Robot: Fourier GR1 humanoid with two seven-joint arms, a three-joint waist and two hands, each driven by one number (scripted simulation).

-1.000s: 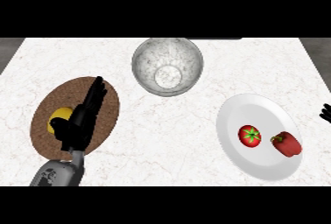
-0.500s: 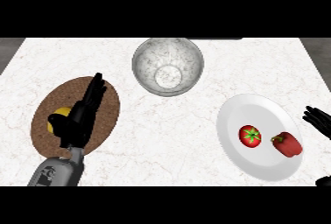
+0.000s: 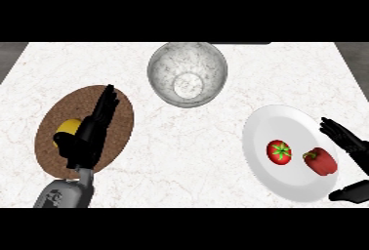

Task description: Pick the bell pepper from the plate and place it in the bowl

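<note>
Right hand [image 3: 346,139] spread open, empty, seemingly over plate [image 3: 263,122] edge beside bell pepper [image 3: 320,162].

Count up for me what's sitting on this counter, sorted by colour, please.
Red: 2, bell pepper and tomato
Yellow: 1, a yellow item
White: 1, plate
Brown: 1, round board
Clear: 1, bowl
Total: 6

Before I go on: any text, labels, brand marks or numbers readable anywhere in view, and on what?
None. No writing shows on the white plate, bell pepper, tomato, bowl, brown plate, yellow item, counter or either robot hand, left, right.
</note>
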